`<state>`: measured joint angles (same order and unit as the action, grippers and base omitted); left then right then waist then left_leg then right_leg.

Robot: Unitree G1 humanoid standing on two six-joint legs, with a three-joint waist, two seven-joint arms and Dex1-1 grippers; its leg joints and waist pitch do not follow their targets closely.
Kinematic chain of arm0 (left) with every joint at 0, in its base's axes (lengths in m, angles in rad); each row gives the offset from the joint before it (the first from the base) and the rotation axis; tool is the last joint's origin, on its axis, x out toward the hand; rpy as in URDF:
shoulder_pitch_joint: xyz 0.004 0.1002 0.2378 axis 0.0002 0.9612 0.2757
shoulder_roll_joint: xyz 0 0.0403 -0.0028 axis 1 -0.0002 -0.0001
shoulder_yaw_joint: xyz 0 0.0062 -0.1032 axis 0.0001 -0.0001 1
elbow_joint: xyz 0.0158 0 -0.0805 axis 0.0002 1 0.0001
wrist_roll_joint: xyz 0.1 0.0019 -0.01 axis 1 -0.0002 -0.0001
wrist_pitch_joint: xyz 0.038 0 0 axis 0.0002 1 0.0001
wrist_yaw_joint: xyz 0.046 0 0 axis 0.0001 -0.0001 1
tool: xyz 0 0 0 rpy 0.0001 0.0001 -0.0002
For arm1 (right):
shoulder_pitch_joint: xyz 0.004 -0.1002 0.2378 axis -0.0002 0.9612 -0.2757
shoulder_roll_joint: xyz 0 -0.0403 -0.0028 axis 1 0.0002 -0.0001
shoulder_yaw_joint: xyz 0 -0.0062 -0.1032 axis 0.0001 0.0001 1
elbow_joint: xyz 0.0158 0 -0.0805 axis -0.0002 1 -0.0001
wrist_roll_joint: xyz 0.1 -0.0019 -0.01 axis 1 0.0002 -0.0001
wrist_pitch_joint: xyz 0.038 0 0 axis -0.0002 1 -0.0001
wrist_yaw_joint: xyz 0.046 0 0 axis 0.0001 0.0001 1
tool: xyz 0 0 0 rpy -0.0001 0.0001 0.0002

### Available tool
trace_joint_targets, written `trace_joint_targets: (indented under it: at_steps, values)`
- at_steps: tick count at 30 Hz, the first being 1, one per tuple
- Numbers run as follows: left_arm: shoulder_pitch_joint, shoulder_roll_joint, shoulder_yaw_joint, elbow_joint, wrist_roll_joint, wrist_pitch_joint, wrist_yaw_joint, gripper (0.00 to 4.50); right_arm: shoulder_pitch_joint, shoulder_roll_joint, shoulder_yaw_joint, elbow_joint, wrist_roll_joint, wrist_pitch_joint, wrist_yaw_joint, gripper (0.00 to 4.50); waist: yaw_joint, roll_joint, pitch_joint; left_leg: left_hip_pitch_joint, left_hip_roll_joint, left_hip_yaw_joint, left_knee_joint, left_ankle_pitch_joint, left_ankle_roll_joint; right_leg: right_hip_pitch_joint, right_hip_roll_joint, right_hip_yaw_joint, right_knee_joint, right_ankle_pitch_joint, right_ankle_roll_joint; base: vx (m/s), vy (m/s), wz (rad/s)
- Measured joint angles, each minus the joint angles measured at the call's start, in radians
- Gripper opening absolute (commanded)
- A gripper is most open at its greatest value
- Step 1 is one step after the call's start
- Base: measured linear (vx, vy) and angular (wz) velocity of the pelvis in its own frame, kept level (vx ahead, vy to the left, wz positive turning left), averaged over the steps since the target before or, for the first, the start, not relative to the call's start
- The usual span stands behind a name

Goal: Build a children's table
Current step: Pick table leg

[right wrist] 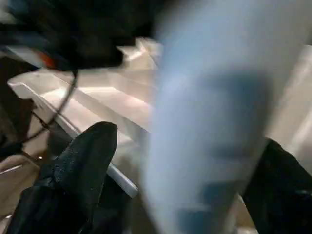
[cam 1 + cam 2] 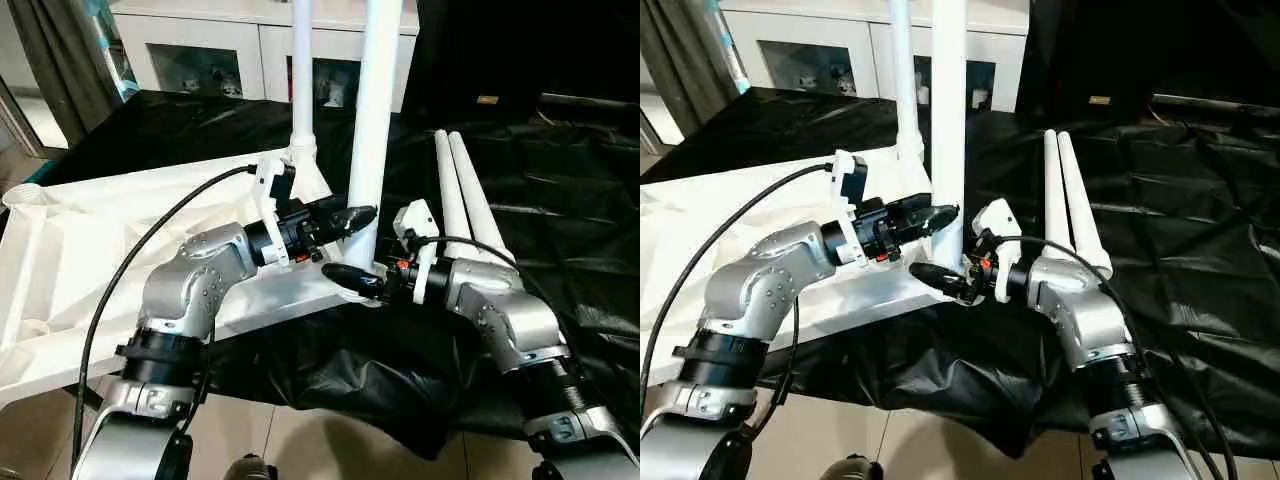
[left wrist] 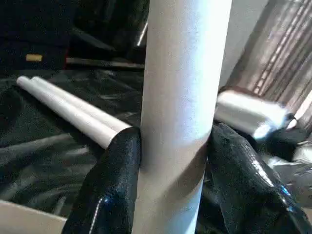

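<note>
Black cloth drapes the work table [image 2: 560,220], and on it the white tabletop [image 2: 90,250] lies upside down toward the robot's left, its near corner at the table's edge. Two spare legs [image 2: 462,195] lie side by side on the cloth to the right. A far leg [image 2: 303,70] already stands in its corner. The near leg [image 2: 375,110] stands upright at the near corner, held low by the left arm. The left gripper [image 3: 173,161] has its fingers closed against the tube on either side. The right gripper [image 2: 350,280] reaches in just below; one finger [image 1: 83,161] sits apart from the tube, so it is not clamping.

The leg could tilt and jam in the socket if the two grippers push unevenly. The socket itself is hidden behind the grippers, and both upright legs are cut off at the top.
</note>
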<state>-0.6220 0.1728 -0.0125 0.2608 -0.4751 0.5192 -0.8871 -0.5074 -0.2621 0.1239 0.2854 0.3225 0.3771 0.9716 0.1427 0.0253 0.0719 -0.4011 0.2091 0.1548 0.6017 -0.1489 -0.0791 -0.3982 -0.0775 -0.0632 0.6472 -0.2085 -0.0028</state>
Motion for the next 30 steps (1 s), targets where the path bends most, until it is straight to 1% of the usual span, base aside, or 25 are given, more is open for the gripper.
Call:
trace_joint_targets:
  at_steps: [3, 5, 8, 15, 22, 25, 29, 30]
  values:
    - [-0.001, 0.002, 0.0, 0.003, 0.003, -0.006, 0.01, 1.91, -0.011, -0.022, -0.004, -0.001, 0.004, 0.014, 0.009, 3.85, 0.001, 0.0, 0.0, 0.0, 0.0, 0.0, 0.0, 0.0, 0.0, 0.0, 0.0, 0.0, 0.0, 0.0, 0.0, 0.0, 0.0, 0.0]
    - [-0.008, 0.007, 0.0, 0.022, 0.019, -0.006, 0.021, 1.91, -0.028, -0.031, -0.014, 0.012, 0.004, 0.02, 0.014, 3.85, 0.0, 0.0, 0.0, 0.0, 0.0, 0.0, 0.0, 0.001, 0.0, 0.0, 0.0, 0.0, 0.0, 0.001, 0.0, 0.0, 0.0, 0.0]
    - [-0.011, 0.009, 0.0, 0.031, 0.024, -0.007, 0.024, 1.91, -0.048, -0.048, -0.019, 0.011, 0.016, 0.049, 0.036, 3.85, 0.0, 0.0, 0.0, 0.0, 0.0, 0.0, 0.0, 0.001, 0.0, 0.0, 0.0, 0.0, 0.0, 0.001, 0.0, 0.0, 0.0, 0.0]
    - [-0.016, 0.01, 0.0, 0.032, 0.028, -0.018, 0.025, 1.91, -0.048, -0.058, -0.015, 0.012, 0.019, 0.094, 0.035, 3.85, 0.001, -0.001, 0.0, 0.0, 0.0, 0.0, 0.0, 0.002, 0.001, 0.0, 0.0, 0.0, 0.0, 0.001, 0.0, 0.0, 0.0, 0.0]
    - [-0.017, 0.01, -0.003, 0.03, 0.028, -0.017, 0.017, 1.91, -0.053, -0.042, 0.003, 0.038, 0.013, 0.104, 0.019, 3.85, 0.001, 0.0, 0.0, 0.0, 0.0, 0.0, 0.0, 0.002, 0.001, 0.0, 0.0, 0.0, 0.0, 0.001, 0.0, 0.0, 0.0, 0.0]
    - [-0.017, 0.011, -0.005, 0.03, 0.028, -0.016, 0.014, 1.91, -0.087, -0.025, 0.002, 0.068, -0.001, 0.105, -0.006, 3.85, 0.0, 0.0, 0.0, 0.0, 0.0, 0.0, 0.0, 0.002, 0.001, 0.0, 0.0, 0.0, 0.0, 0.001, 0.0, 0.0, 0.0, 0.0]
    - [-0.017, 0.014, -0.005, 0.029, 0.028, -0.015, 0.005, 1.91, -0.094, -0.025, 0.002, 0.075, -0.002, 0.105, -0.007, 3.85, 0.002, -0.001, 0.0, -0.001, 0.0, 0.0, 0.0, 0.002, 0.001, 0.0, -0.001, 0.0, 0.0, 0.001, 0.0, 0.0, 0.0, 0.0]
    - [-0.017, 0.015, -0.005, 0.029, 0.028, -0.014, 0.004, 1.91, -0.095, -0.025, 0.002, 0.079, -0.002, 0.105, -0.007, 3.59, 0.002, -0.001, 0.0, -0.001, 0.0, 0.001, 0.0, 0.002, 0.001, 0.0, -0.001, 0.0, 0.0, 0.001, 0.0, 0.0, 0.0, 0.0]
